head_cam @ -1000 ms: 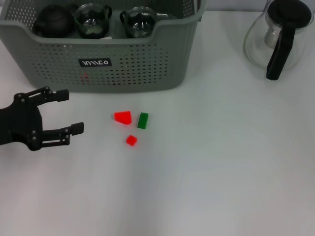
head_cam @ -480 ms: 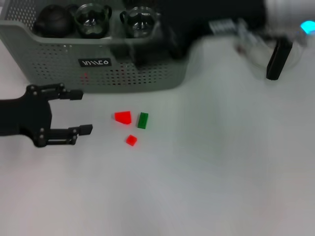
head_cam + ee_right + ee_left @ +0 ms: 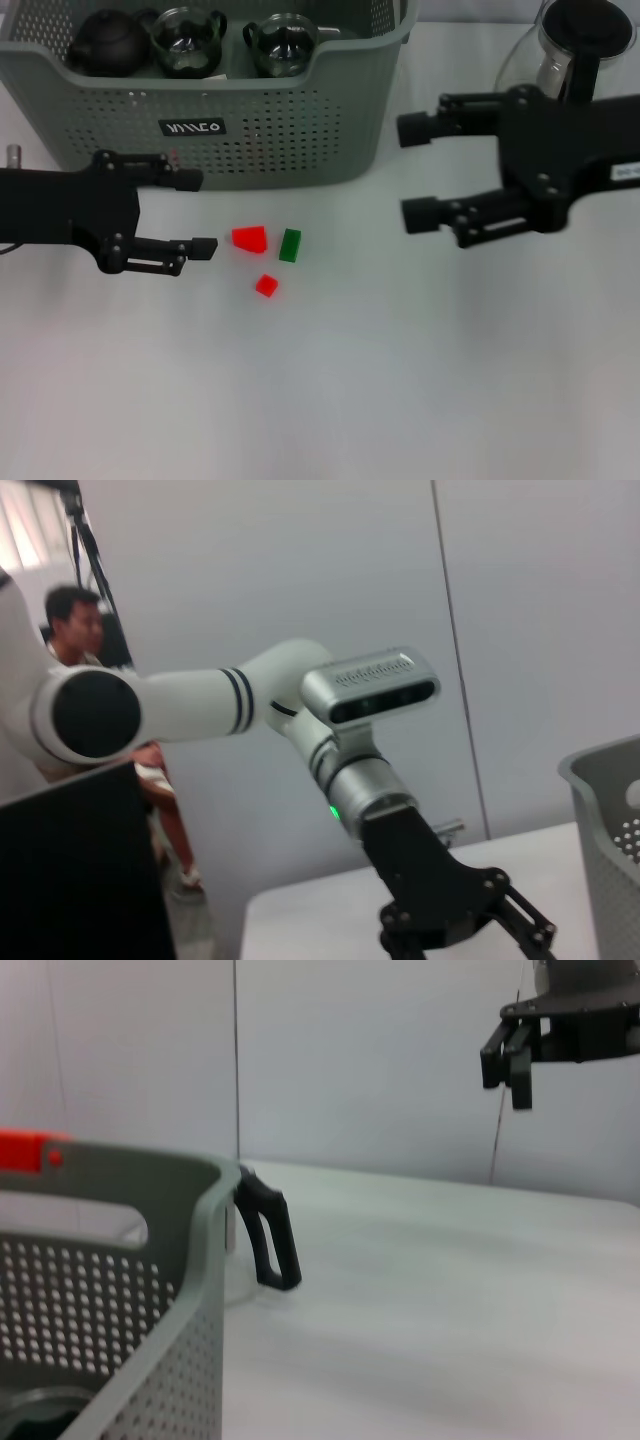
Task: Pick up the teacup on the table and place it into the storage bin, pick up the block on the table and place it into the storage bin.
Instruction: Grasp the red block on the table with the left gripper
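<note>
While the storage bin [image 3: 215, 110] stands at the far left of the white table [image 3: 400, 380], everything else can be placed against it. Inside the storage bin, along its far side, sit a dark teapot [image 3: 108, 42] and two glass teacups [image 3: 188, 40], side by side. Three small blocks lie on the table just in front of the storage bin's front wall: a red wedge-shaped block [image 3: 250, 238], a green block [image 3: 290, 244] just beside it, and a smaller red block [image 3: 266, 286] a little nearer the robot. None of them is touched by a gripper.

The left gripper [image 3: 198, 214] hovers well above the table in front of the storage bin, below its black label [image 3: 193, 127], with its fingers spread apart and nothing between them; one fingertip [image 3: 204, 248] is short of the red wedge-shaped block, the other close to the storage bin's front wall. The right gripper [image 3: 412, 172] hangs off the storage bin's right-hand corner, above the table, its fingers also spread wide and empty. Behind it, further right of the storage bin, stands a glass carafe [image 3: 560, 70] with a black handle, partly hidden by the right arm.

In the left wrist view the storage bin's rim and perforated wall [image 3: 130, 1300] fill the near side, the carafe's handle [image 3: 268, 1230] shows past its corner, and the right gripper [image 3: 508, 1055] hangs well beyond.
</note>
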`<state>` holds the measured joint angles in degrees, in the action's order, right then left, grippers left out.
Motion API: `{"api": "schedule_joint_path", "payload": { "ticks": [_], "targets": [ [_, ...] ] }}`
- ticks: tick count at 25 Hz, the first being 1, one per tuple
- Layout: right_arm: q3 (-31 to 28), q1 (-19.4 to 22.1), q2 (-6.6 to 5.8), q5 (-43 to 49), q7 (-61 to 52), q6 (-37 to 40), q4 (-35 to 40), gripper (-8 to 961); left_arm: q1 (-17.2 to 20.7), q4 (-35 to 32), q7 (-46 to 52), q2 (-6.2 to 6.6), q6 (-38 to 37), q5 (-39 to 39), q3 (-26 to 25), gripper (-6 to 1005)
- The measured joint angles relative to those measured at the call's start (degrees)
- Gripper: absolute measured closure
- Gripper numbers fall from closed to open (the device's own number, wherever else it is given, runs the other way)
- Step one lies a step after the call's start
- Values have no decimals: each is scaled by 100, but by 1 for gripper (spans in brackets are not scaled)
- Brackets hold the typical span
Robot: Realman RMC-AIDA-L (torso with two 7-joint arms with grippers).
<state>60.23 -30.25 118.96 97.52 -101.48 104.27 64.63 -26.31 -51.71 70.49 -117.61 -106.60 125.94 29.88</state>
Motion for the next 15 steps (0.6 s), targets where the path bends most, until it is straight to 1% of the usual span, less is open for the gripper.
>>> {"api": "schedule_joint_path", "payload": {
  "ticks": [2,4,7,10,13,15],
  "targets": [
    [-138,-46,-71,-4,185,247,-349,56,-35,-17,16,-29,69,103,36,206],
    [-139,-63,-141,5,238,352,-561,56,-70,-42,92,-60,191,212,141,205],
    [-157,-61,-170,218,229,361,-719,56,-163,-20,392,-87,539,348,388,205],
    [-169,-90,-148,657,189,318,-741,57,-238,46,481,-141,895,453,666,204],
    [-137,-210,-61,1219,206,56,-788,57,-297,42,593,-171,1177,547,943,203],
    [-105,-349,-7,1544,221,-148,-899,57,-365,42,823,-166,1388,657,1055,202]
  ]
}}
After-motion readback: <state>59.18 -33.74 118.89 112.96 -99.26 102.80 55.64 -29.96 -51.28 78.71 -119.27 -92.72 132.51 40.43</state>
